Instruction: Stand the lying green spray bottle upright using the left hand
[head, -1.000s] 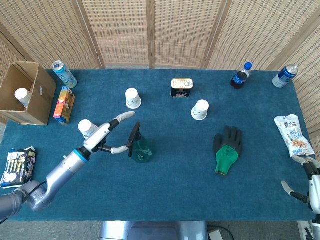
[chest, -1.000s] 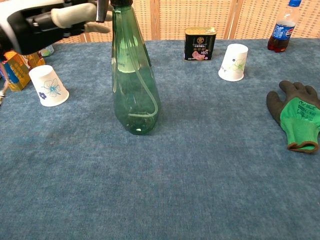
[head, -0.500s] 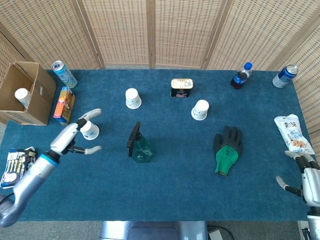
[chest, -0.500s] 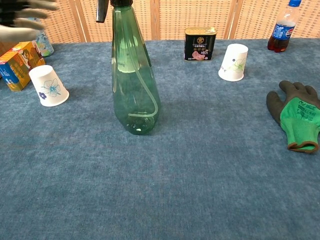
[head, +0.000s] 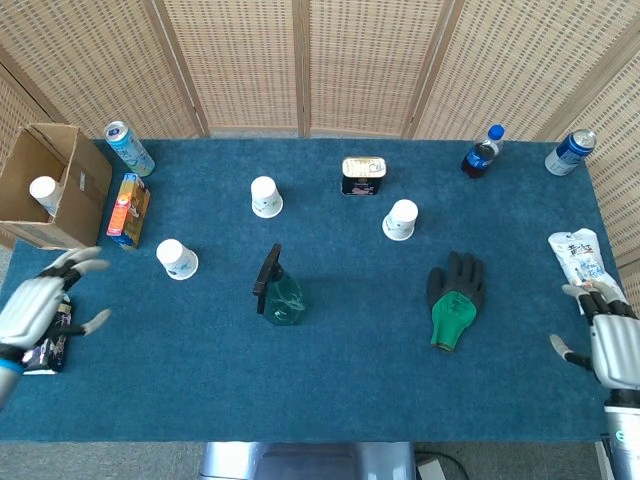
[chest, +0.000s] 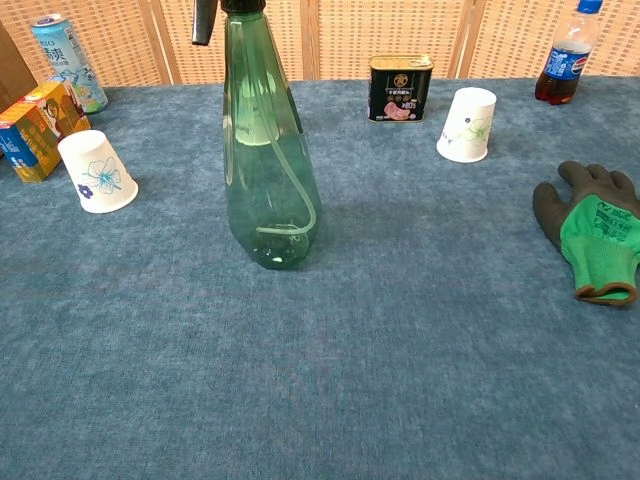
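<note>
Now released: green spray bottle (head: 279, 293), standing upright on its base near the middle of the blue cloth (head: 340, 390), black trigger head uppermost, nothing touching it. A second ago the left hand (head: 38, 305) was right beside the trigger; since then it has drawn back to the near-left edge of the table, fingers spread, holding nothing. Judged: the standing-up is done, and only the retreat of the arm is left.

Right hand (head: 612, 345): at the near-right edge, fingers loosely apart, empty, well apart from the bottle.

Surface: blue cloth-covered table, level.
- White paper cups, upside down: one left of the bottle (head: 177, 259), one behind it (head: 265, 196), one to the right (head: 401, 220).
- Tin can (head: 362, 175), far middle.
- Green-and-black work glove (head: 455, 300), lying flat, right of the bottle.
- Cola bottle (head: 483, 150) and blue can (head: 570, 152), far right.
- Snack packet (head: 582, 262), right edge.
- Cardboard box (head: 48, 186), a drink can (head: 129, 147) and an orange carton (head: 128, 209), far left.

Room: woven cane screens (head: 300, 60) behind the table.
</note>
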